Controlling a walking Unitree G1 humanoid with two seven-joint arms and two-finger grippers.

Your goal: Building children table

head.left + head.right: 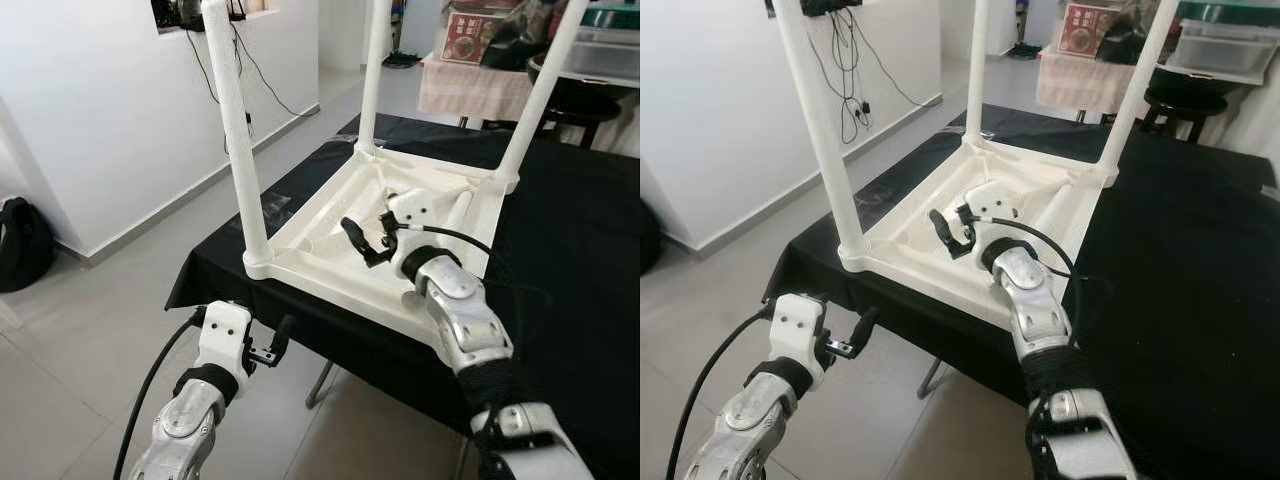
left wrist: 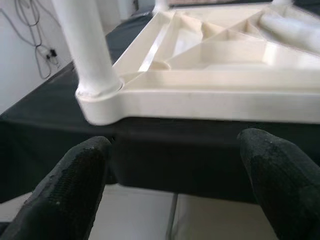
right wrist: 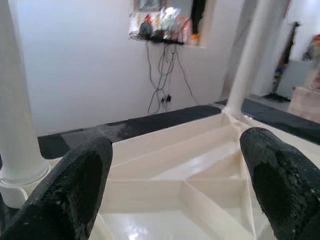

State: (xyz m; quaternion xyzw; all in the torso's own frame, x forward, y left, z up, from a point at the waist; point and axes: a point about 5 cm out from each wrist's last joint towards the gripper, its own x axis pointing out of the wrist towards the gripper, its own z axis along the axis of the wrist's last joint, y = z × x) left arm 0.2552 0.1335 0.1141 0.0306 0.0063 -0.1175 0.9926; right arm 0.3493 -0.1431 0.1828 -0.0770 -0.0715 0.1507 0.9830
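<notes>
The upside-down white table (image 1: pixel 330 235) sits on a black-clothed table (image 1: pixel 580 250). Right gripper (image 1: pixel 365 240) hovers over its ribbed underside, fingers apart, empty. Left gripper (image 1: pixel 272 348) hangs below the near-left corner, fingers spread.

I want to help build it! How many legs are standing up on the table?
3: one leg at the near left corner, one at the far left, one at the far right. A fourth lies loose inside.

Three upright legs — the nearest (image 1: pixel 238 130) at centre left, two others (image 1: pixel 372 75) (image 1: pixel 541 90) toward the top — fence the upturned white table (image 1: pixel 330 215). The ribbed underside lies open at frame centre, where the right gripper (image 1: pixel 368 240) hovers with fingers apart. A loose leg (image 1: pixel 458 212) lies across its right half. The left gripper (image 1: pixel 272 347), fingers spread, hangs at lower left, off the black-clothed table (image 1: pixel 570 250) edge — bare floor (image 1: pixel 70 340) below.
</notes>
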